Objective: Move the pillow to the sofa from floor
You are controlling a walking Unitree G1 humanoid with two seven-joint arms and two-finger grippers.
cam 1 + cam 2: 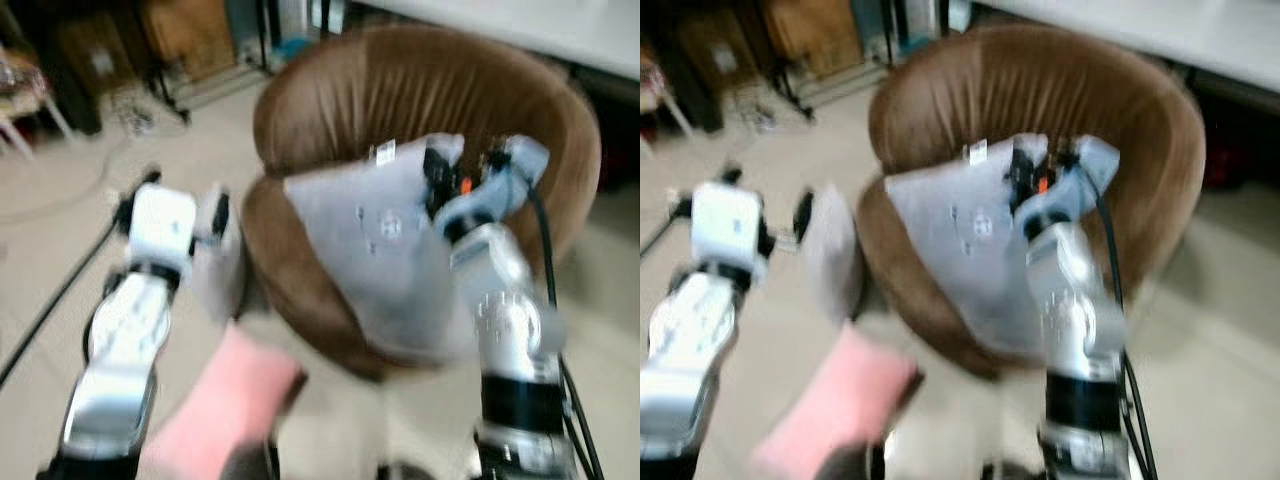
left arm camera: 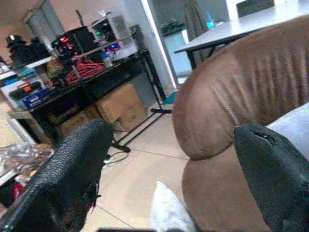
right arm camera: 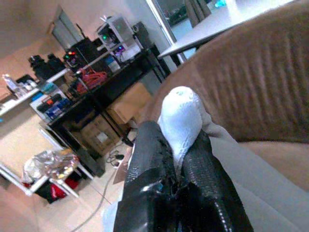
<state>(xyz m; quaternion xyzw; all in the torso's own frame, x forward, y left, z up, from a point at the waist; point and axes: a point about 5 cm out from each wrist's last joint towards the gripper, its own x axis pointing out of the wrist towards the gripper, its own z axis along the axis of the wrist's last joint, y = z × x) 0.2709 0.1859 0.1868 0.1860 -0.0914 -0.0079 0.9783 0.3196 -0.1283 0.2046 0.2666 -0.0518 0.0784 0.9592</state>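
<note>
My right gripper point(image 3: 178, 159) is clamped on a white corner of the grey pillow point(image 1: 375, 250), both black fingers point(image 3: 149, 154) pinching the fabric tight (the tuft bulges out above the tips). The pillow lies in the seat of the round brown sofa point(image 1: 420, 90), leaning against its back cushion, with my right arm reaching in from 5 o'clock. A small white label point(image 1: 384, 152) sits at the pillow's upper edge, at 12 o'clock on it.

My left gripper point(image 2: 169, 159) is spread wide and holds nothing; it hangs just outside the sofa's rolled arm, at 9 o'clock from the seat. A second pale cushion point(image 1: 218, 270) stands on the floor point(image 1: 190, 150) beside that arm, near my left wrist. At 7 o'clock from the sofa, low in my head view, lies a pink cushion point(image 1: 225, 405), blurred.

Beyond the sofa, a black shelf rack point(image 2: 91, 82) carries electronics with lit indicators, and cardboard boxes point(image 2: 120, 104) sit beneath it. A white bench point(image 2: 231, 29) stands behind the sofa.
</note>
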